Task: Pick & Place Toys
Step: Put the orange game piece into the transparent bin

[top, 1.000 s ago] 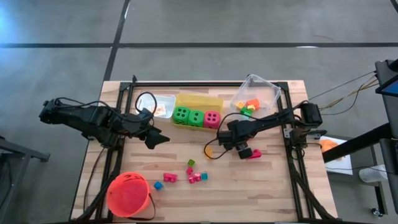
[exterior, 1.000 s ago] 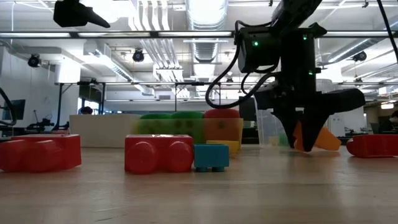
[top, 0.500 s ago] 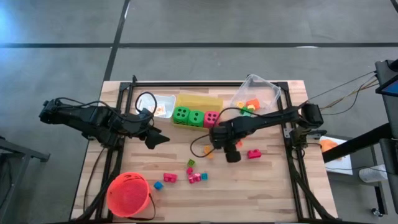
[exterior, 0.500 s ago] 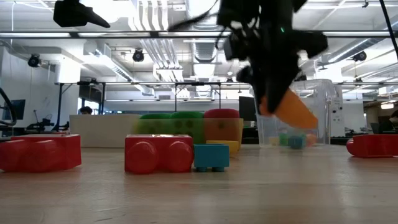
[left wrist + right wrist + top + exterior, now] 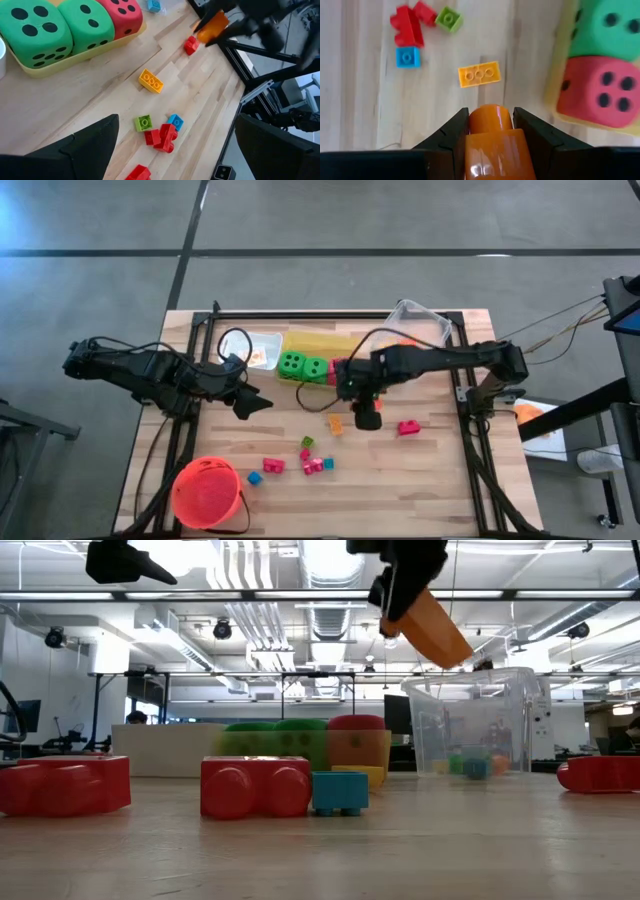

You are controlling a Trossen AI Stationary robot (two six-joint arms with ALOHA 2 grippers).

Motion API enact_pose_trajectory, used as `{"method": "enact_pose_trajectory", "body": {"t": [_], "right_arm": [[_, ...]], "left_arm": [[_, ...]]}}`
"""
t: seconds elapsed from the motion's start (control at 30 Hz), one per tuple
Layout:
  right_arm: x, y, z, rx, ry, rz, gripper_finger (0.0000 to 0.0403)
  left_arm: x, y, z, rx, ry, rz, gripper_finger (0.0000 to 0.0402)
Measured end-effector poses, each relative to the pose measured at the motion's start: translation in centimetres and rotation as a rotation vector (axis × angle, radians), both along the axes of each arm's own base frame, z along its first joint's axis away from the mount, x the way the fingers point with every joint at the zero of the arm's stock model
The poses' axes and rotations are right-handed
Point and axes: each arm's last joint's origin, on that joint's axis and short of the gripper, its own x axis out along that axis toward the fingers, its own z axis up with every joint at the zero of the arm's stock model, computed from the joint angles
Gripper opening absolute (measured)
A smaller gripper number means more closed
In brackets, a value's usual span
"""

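Progress, judged: partly done. Left pincer (image 5: 258,404), fingers spread wide and holding nothing, waits over the left half of the wooden desk (image 5: 430,480).

Loose plastic blocks (image 5: 312,465), red, blue and green, lie unsorted on the desk below the right pincer; a yellow-orange flat brick (image 5: 336,423) lies just beside it, and a red block (image 5: 408,427) near it on its other side.

Right pincer (image 5: 367,418), raised above the desk centre, is clamped on a glossy orange plastic wedge (image 5: 495,145): smooth, rounded at the tip, sloped body.

Beyond that pincer, two green dice and one pink-red die (image 5: 340,368), soft-looking and black-dotted, sit in a shallow yellow bin (image 5: 320,340). Farther off, a clear plastic bin (image 5: 425,320) already holds a few small bright pieces.
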Motion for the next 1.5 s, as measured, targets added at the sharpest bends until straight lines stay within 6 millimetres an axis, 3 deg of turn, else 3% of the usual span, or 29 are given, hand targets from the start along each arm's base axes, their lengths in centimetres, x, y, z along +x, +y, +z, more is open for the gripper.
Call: {"method": "enact_pose_trajectory", "body": {"t": [0.2,0.47,0.57,0.7,0.87,1.17,1.5], "right_arm": [[-1.9,-3.1,3.3,-0.057,-0.098,-0.153,0.0126],[-7.0,-9.1,7.0,-0.108,-0.225,-0.432,0.0126],[-9.0,-11.3,7.3,-0.104,-0.236,-0.562,0.0126],[-11.2,-14.2,5.5,-0.091,-0.185,-0.738,0.0126],[-12.7,-16.5,0.6,-0.068,-0.102,-0.874,0.0126],[-12.7,-16.6,-5.1,-0.027,0.018,-0.914,0.0126],[-12.9,-16.5,-7.9,0.004,0.055,-0.965,0.0126]], "left_arm": [[0.0,0.0,0.0,0.0,0.0,0.0,0.0383],[0.0,0.0,0.0,0.0,0.0,0.0,0.0383],[0.0,0.0,0.0,0.0,0.0,0.001,0.0383],[0.0,0.0,0.0,0.001,-0.001,0.001,0.0383],[0.0,0.0,0.0,0.004,-0.001,0.003,0.0383],[0.0,0.0,0.0,0.004,-0.001,0.003,0.0383],[0.0,0.0,0.0,0.004,-0.001,0.003,0.0383]]}}
